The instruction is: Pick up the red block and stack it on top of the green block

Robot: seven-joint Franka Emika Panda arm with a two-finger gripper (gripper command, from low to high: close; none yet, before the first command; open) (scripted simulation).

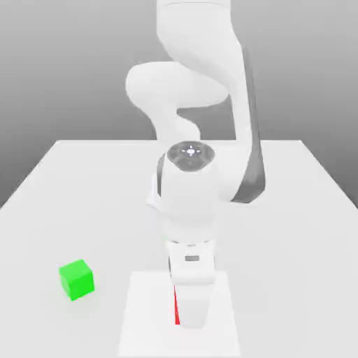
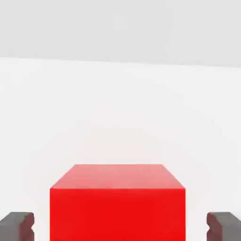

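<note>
In the exterior view, a white robot arm point(image 1: 192, 105) reaches down over a white table point(image 1: 84, 182) toward the near edge; its gripper point(image 1: 190, 314) hangs low above the table, and a thin sliver of the red block point(image 1: 176, 308) shows at the gripper's side toward the exterior view's left, the rest hidden behind the hand; the green block point(image 1: 76, 279) sits on the table well apart from it, toward the exterior view's left, with nothing on top of it.

In the hand view, the red block point(image 2: 117, 202) lies on the white table point(image 2: 117, 108), between the two dark fingertips point(image 2: 17, 226); the pincer is open, each fingertip standing clear of the block's sides with a gap of table showing; nothing is gripped.
</note>
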